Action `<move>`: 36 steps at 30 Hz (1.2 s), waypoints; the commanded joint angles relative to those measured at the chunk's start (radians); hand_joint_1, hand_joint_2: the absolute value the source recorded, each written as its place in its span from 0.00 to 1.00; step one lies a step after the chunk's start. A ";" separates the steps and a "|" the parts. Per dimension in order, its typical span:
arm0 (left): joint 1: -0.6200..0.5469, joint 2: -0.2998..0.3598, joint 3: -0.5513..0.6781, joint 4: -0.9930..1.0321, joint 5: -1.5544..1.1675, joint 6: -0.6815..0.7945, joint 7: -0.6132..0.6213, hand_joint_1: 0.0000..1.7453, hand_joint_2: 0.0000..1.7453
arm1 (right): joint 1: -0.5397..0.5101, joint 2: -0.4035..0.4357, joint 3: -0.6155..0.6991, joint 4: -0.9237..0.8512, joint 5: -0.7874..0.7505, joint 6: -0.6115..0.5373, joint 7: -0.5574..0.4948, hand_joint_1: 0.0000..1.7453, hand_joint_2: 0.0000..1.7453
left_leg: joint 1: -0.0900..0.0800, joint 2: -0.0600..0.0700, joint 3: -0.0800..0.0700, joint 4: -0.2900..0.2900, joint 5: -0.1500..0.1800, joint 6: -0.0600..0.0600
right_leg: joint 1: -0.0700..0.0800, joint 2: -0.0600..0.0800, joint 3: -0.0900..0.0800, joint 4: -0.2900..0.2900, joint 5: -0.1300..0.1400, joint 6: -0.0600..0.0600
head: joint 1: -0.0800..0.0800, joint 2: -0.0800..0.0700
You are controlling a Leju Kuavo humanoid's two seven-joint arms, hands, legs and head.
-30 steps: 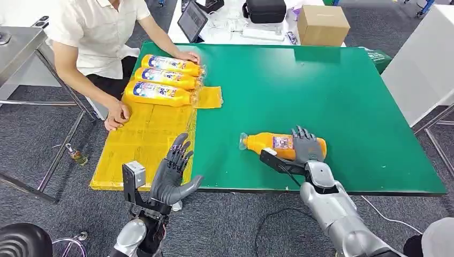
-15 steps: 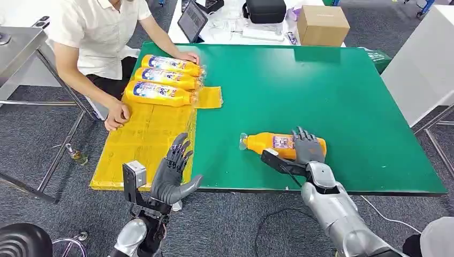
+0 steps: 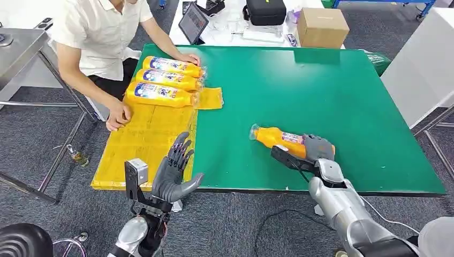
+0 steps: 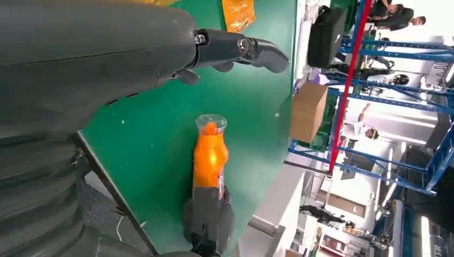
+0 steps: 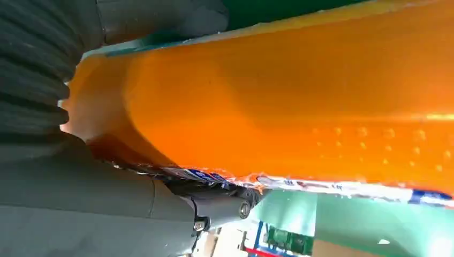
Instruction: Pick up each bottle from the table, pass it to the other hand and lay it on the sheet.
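At the tabletop's [image 3: 321,96] 9 o'clock edge you see the yellow sheet [image 3: 144,139] carrying three bottles [image 3: 160,93] side by side, caps toward 3 o'clock. Your left hand [image 3: 172,172] stands upright off the near edge, fingers [image 3: 179,150] apart, holding nothing. Toward 5 o'clock your right hand [image 3: 317,149] is clamped around the base of the orange bottle [image 3: 278,138]; its long axis runs 10 to 4 o'clock, cap toward 10.
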 commanded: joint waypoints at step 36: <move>-0.076 0.009 -0.152 0.247 0.127 0.026 0.021 0.00 1.00 | 0.211 0.160 0.275 -0.538 -0.700 0.272 -0.505 0.75 1.00 | 0.002 0.006 -0.002 -0.001 -0.005 -0.004 | 0.003 0.007 -0.004 0.000 0.000 -0.007 | 0.000 0.000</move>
